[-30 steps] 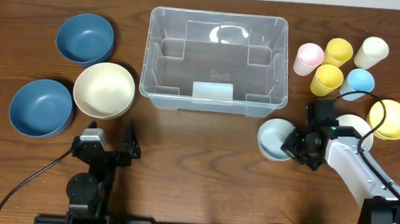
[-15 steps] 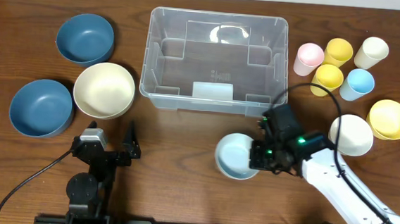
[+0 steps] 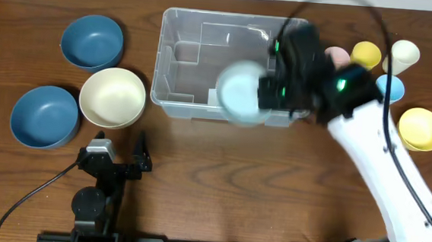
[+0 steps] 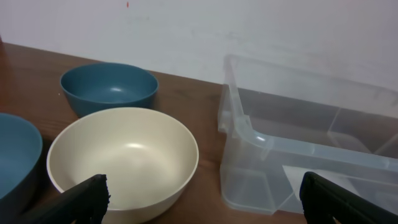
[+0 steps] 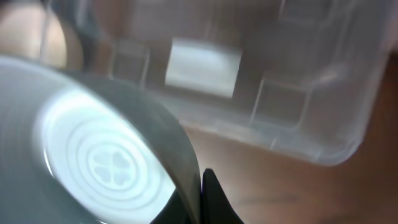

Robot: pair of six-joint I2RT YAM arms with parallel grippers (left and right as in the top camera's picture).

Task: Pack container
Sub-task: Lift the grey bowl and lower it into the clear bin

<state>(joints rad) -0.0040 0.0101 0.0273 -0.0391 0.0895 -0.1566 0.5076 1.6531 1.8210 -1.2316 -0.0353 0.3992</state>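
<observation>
The clear container (image 3: 182,58) sits on the counter (image 3: 212,182), open side up. Nothing can be seen lying inside it. It is right below the right jaws and reaches out past them. In the right wrist view the container (image 5: 298,93) fills the top of the picture, ahead of the jaws, and looks blurry.

The right jaws are squeezed tight on the rim of a light blue bowl (image 3: 241,92). The bowl hangs in the air over the near wall of the container, partly above the inside and partly above the counter. It is smeared in the overhead view. Up close the light blue bowl (image 5: 93,155) fills the low left corner, with a leaf mark in its middle. The right arm (image 3: 381,163) reaches in from the right.

The left jaws are spread as wide as they go and hold nothing. Their two dark fingertips (image 4: 81,199) show at the bottom corners of the left wrist view. The container (image 4: 298,155) lies ahead of them and to the right. A cream bowl (image 4: 124,158) sits just ahead of them, to the left. The left arm (image 3: 102,174) is low on the near side of the counter.

Two dark blue bowls (image 3: 92,41) sit further left of the left jaws. To the right of the right jaws stand a yellow cup (image 3: 366,54), a cream cup (image 3: 405,52), a light blue cup (image 3: 391,87) and a yellow bowl (image 3: 421,128).
</observation>
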